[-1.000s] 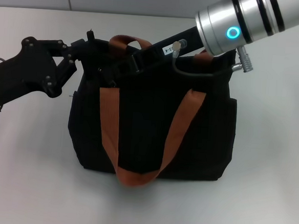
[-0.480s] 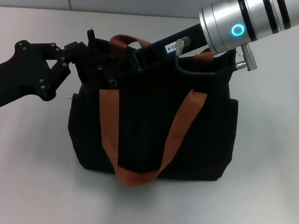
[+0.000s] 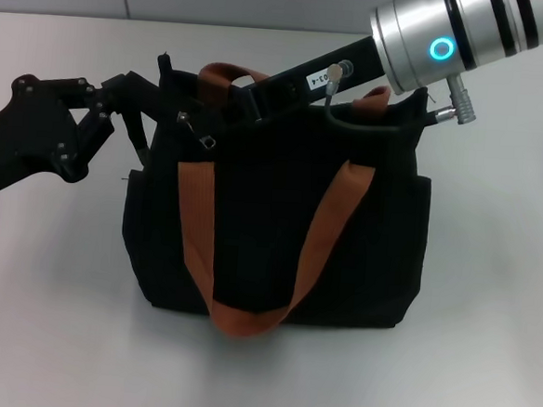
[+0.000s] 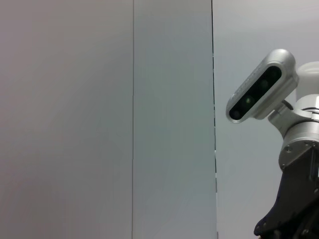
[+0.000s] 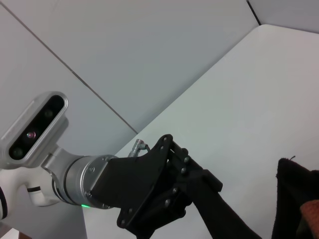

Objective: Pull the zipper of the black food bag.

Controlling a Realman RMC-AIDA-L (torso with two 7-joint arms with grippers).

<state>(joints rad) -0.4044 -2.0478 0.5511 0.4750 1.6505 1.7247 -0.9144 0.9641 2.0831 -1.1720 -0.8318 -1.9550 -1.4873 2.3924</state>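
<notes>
The black food bag [image 3: 279, 223] is seen standing upright on the white bench [image 3: 49, 318], roughly at the middle of the head view. Two orange-brown strap handles [image 3: 331, 217] are attached to it: one hangs down over the front face in a loop, the other rises above the top edge. The zipper [image 3: 206, 141], a small silver teardrop pull tab, is seen hanging at the top left part of the bag, just beside the front strap.

The left pincer [image 3: 152, 111] is placed at the bag's upper left corner, its black linkage stretched in from the left. Its fingers are set against the black fabric, and they are closed, most likely on something thin.

The right arm is reached in from the upper right, across the bag's top opening. The right pincer [image 3: 251, 98] is sunk among the fabric and the rear handle near the top left, and its fingers cannot be made out.

In the right wrist view, the left pincer [image 5: 199, 194] and a corner of the bag [image 5: 294, 199] are shown over the bench.
</notes>
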